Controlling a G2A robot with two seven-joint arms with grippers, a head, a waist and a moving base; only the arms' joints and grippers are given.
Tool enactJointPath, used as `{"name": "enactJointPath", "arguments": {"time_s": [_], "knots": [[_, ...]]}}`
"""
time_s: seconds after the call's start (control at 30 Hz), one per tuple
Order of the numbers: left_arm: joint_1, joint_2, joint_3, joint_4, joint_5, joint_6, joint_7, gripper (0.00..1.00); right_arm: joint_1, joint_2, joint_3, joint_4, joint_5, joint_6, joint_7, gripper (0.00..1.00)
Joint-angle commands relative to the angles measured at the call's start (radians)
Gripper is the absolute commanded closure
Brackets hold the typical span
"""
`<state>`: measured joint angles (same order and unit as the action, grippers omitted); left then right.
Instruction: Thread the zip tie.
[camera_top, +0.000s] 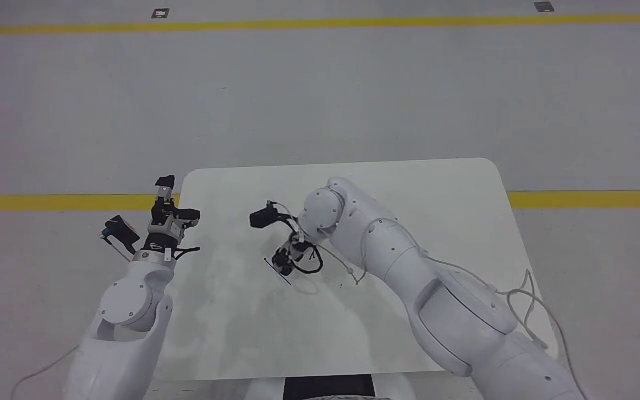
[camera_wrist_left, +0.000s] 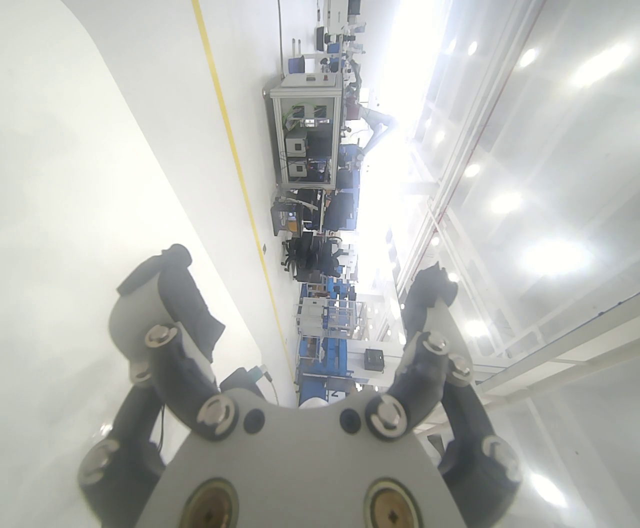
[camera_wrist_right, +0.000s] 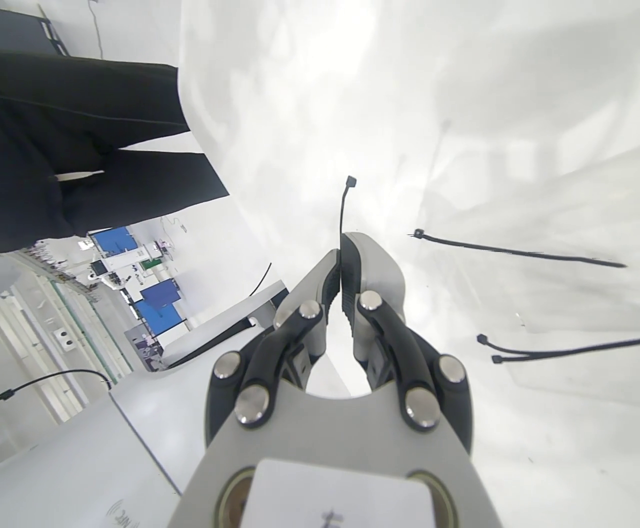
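Right pincer (camera_wrist_right: 341, 262) pinches a thin black plastic zip tie (camera_wrist_right: 343, 205) over the white tabletop (camera_wrist_right: 500, 100), its head end poking out. The left pincer (camera_wrist_left: 305, 270) gapes wide, empty. Threading looks unstarted: the tail is not yet through the head.

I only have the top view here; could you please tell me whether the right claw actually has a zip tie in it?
Observer: Yes. In the right wrist view the right claw is shut on a black zip tie, whose head pokes out past the fingertips.
Operator: Thank you. Are there any others within reach?
Observer: Three spare zip ties lie flat on the table beside that claw, two of them close together.
Operator: And what about the left claw, please?
Observer: In the left wrist view the left claw is open, with nothing between its fingers.
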<state>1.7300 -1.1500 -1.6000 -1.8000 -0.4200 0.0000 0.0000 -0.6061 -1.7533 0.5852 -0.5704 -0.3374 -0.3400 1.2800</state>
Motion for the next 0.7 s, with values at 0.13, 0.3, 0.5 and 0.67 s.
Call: {"name": "enactJointPath", "arguments": {"time_s": [0.13,0.3,0.5,0.67], "knots": [[0.000,0.000,0.000,0.000,0.000,0.000,0.000,0.00,-0.020,0.039,0.023,-0.083,0.072,0.000,0.011,1.00],[0.000,0.000,0.000,0.000,0.000,0.000,0.000,0.00,-0.047,0.080,0.067,-0.158,0.155,0.000,0.017,1.00],[0.000,0.000,0.000,0.000,0.000,0.000,0.000,0.00,-0.096,0.132,0.139,-0.238,0.250,0.000,0.014,1.00],[0.000,0.000,0.000,0.000,0.000,0.000,0.000,0.00,-0.135,0.160,0.187,-0.283,0.315,0.000,0.006,1.00]]}}
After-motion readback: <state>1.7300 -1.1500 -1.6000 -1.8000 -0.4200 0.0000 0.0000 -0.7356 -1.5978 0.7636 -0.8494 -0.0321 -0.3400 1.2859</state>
